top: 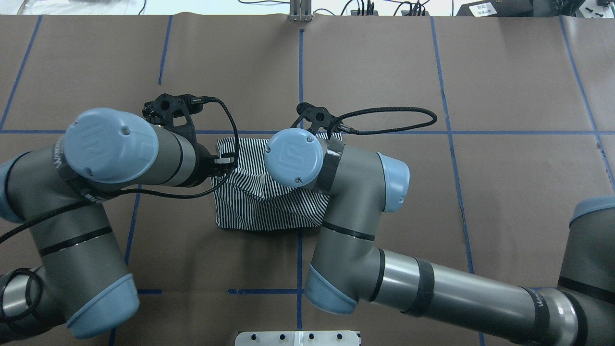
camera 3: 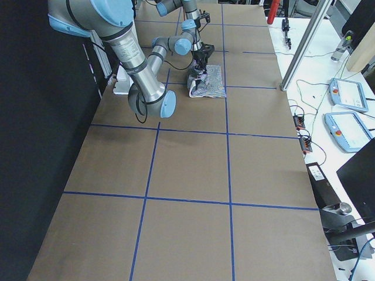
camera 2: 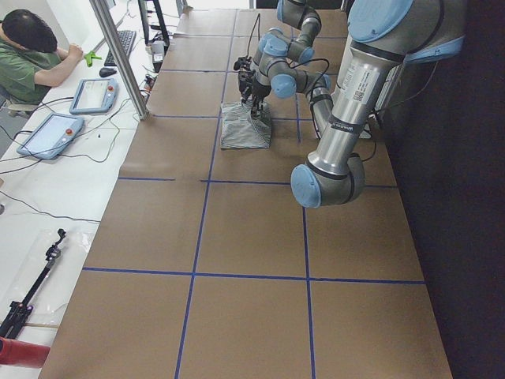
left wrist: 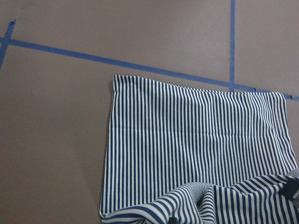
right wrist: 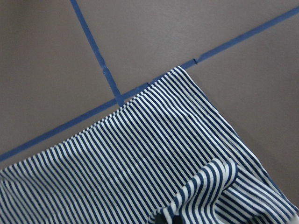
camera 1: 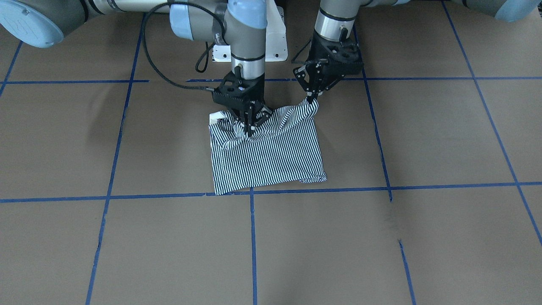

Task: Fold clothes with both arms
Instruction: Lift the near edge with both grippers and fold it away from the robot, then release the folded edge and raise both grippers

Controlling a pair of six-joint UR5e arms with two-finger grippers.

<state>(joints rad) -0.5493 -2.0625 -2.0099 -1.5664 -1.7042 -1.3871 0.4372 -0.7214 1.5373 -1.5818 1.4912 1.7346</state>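
Camera inventory, six views.
- Front-facing exterior: across the table from the robot, steeply down, mid-range; white base at the top edge.
- Overhead exterior: behind the robot's shoulders, forward and down; left arm and right arm large in the foreground.
- Exterior left, exterior right: opposite table ends, high, along its length, far from the work.
- Wrist cameras: very close, angled down onto cloth and blue tape lines.
- Shared by all six: the striped polo shirt.

Striped shirt on brown table, right arm bent over it
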